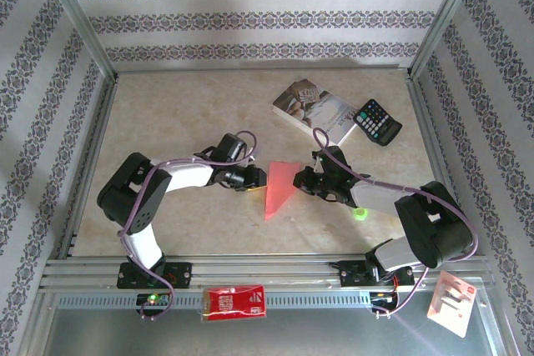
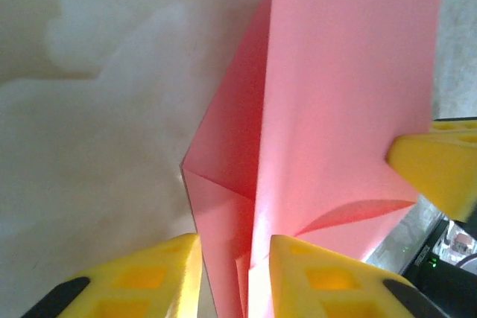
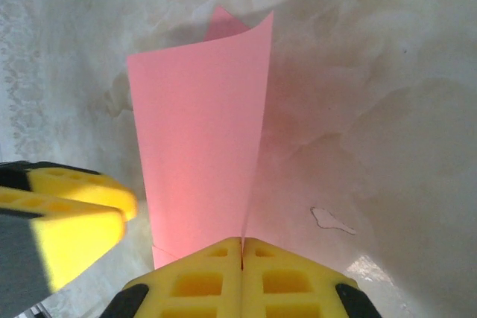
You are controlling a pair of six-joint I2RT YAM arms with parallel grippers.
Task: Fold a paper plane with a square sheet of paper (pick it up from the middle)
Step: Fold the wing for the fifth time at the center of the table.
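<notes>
Pink sheet [image 1: 279,191], partly folded, held on edge above the middle of the table [image 1: 183,114] between the two hands. From above it reads as a narrow triangle with its point toward the arm bases. Whether that point touches the table cannot be told. In the left wrist view, a diagonal crease and a long central fold meet low on the sheet, with doubled layers along the fold. In the right wrist view, a single-layer flap stands upright and its top corner curls over. The fingers of the right hand [image 3: 242,247] are pressed together, pinching the sheet's edge, which runs into the seam between them. The fingers of the left hand [image 2: 235,247] are parted, and the folded lower end passes through the gap unclamped. Handling, by judgement: the sheet is very light, thin and limp. It will take a crease from any stray pinch and may tear if the hands pull apart. A single layer bends under its own weight, while the folded spine is stiffer. The best hold is therefore on the central fold, near the middle, not on a free corner. Farther out, a book [image 1: 313,110] and a calculator [image 1: 377,121] lie at the far right of the table, well apart from the sheet. A red packet [image 1: 235,302] lies at the near edge, between the arm bases.
</notes>
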